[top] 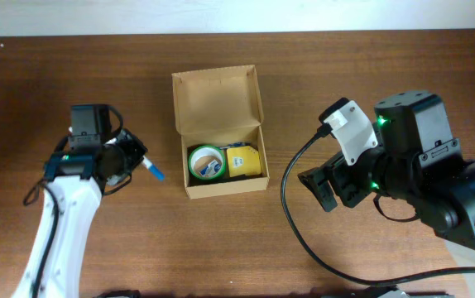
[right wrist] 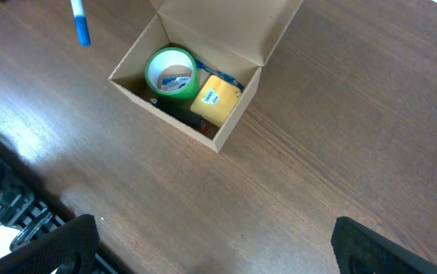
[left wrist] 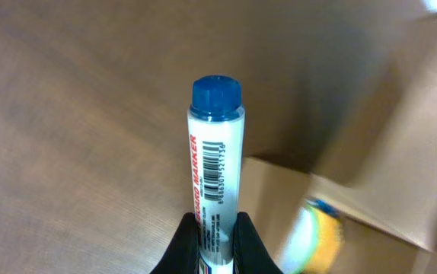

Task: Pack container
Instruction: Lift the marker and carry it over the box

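The container [top: 215, 103] is a tan cardboard mailer box at the table's middle, its flap lid open toward the back. Inside lie a green tape roll [top: 207, 161] and a yellow packet [top: 246, 163]. My left gripper [top: 135, 160] is shut on a white board marker with a blue cap [top: 152, 170], held left of the box, cap toward it. The left wrist view shows the marker [left wrist: 215, 167] between the fingers [left wrist: 217, 236]. My right gripper [top: 324, 189] is open and empty, right of the box. The right wrist view shows the box [right wrist: 234, 34], roll [right wrist: 170, 72] and marker [right wrist: 81, 21].
The wooden table [top: 386, 66] ends at a pale strip along the back. Black cables [top: 291, 223] trail from the right arm across the front right.
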